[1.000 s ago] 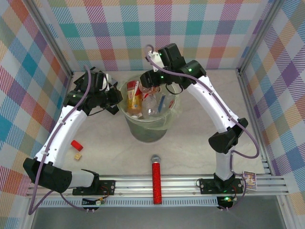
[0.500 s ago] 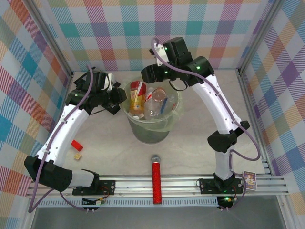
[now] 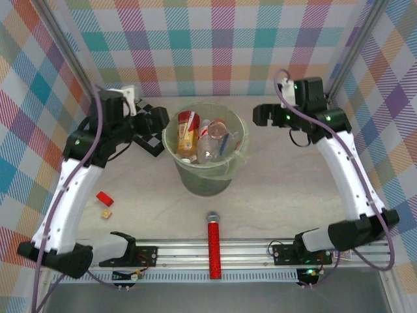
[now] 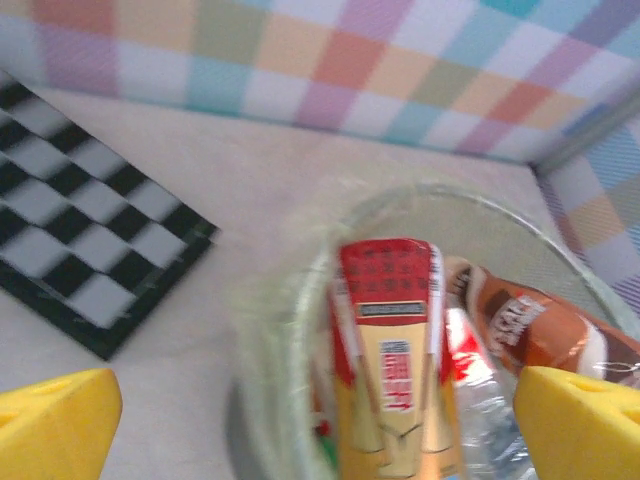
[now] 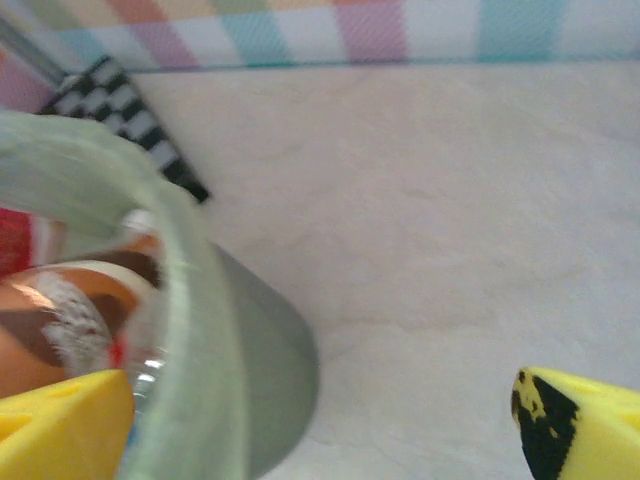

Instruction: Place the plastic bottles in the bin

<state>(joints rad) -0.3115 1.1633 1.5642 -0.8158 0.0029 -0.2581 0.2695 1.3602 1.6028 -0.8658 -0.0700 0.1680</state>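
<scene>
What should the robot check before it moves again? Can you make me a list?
1. Left pincer open, holding nothing: ok.
2. Right pincer open, holding nothing: ok.
3. Both pincers beside the bin, not over it: ok.
4. Bin standing upright: ok.
5. Plastic bottles resting inside the bin: ok.
6. Red microphone lying on the table, outside the bin: ok.
</scene>
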